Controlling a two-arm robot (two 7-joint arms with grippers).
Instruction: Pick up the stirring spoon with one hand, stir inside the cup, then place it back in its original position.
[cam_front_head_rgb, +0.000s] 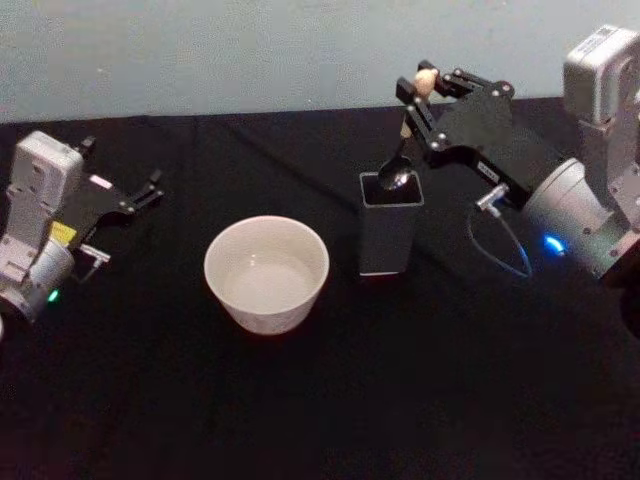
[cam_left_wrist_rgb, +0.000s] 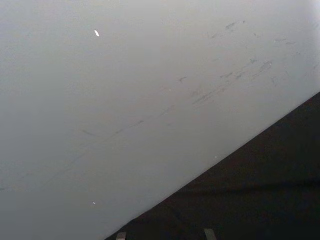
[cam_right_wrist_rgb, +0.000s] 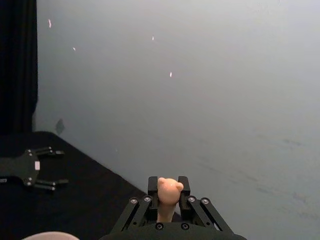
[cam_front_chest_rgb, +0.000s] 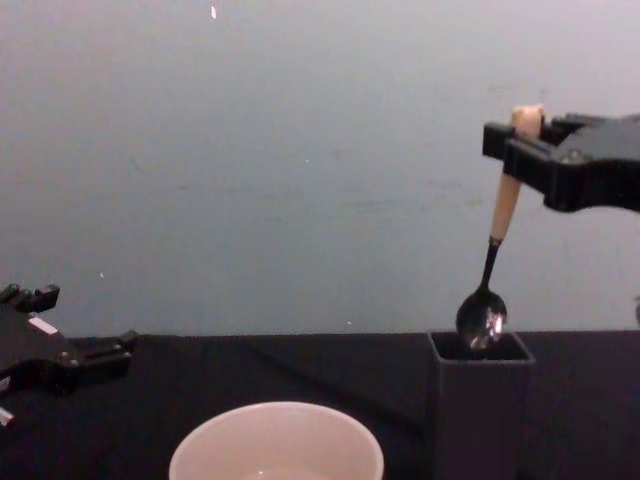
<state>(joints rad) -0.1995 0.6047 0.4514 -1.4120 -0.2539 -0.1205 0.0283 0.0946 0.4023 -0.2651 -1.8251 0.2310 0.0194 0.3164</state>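
The stirring spoon (cam_front_chest_rgb: 498, 228) hangs upright with its shiny bowl (cam_front_head_rgb: 396, 177) just at the square mouth of the dark grey box holder (cam_front_head_rgb: 389, 232). My right gripper (cam_front_head_rgb: 424, 88) is shut on the beige handle below the bear-head knob (cam_right_wrist_rgb: 169, 189), above the holder. In the chest view the right gripper (cam_front_chest_rgb: 515, 140) holds the spoon near its top and the holder (cam_front_chest_rgb: 480, 405) stands below it. The cream cup (cam_front_head_rgb: 267, 273) sits to the left of the holder, also seen low in the chest view as the cup (cam_front_chest_rgb: 277, 445). My left gripper (cam_front_head_rgb: 140, 196) rests open at the far left.
Black cloth covers the table (cam_front_head_rgb: 400, 400). A pale wall (cam_front_chest_rgb: 300, 150) runs along the back edge. The cloth between the cup and the left arm and in front of both vessels holds nothing else.
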